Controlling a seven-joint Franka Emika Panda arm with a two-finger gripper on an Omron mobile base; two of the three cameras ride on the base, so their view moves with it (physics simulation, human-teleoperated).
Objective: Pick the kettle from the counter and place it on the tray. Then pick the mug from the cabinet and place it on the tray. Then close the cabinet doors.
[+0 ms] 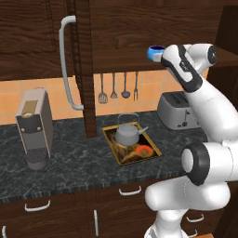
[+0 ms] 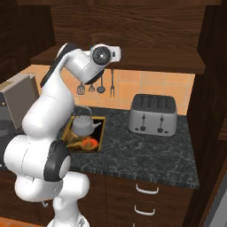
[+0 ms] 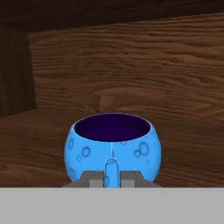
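Dark wood panelling fills the upper part of both base views, with orange tile below it and a black marbled worktop (image 1: 69, 158) running across the middle. At the bottom centre of the hand view, the hand (image 3: 112, 178) has its fingers drawn together on the small handle of the blue mug (image 3: 113, 146), which stands upright on the plank shelf of the cabinet (image 3: 131, 78). In the left base view the mug (image 1: 155, 52) shows at upper right, just beyond the arm's wrist, though the fingers themselves are hard to make out from there. Below, at frame centre, the kettle (image 1: 127, 133) sits on the gold-rimmed tray (image 1: 122, 158), toward its far end, an orange blotch showing at the near end. One of the cabinet doors (image 1: 86, 69) stands open edge-on, left of the tray, its curved white handle to its left. A silver toaster (image 2: 152, 114) stands right of the tray, and a coffee machine (image 1: 33, 128) stands at the left of the frame.
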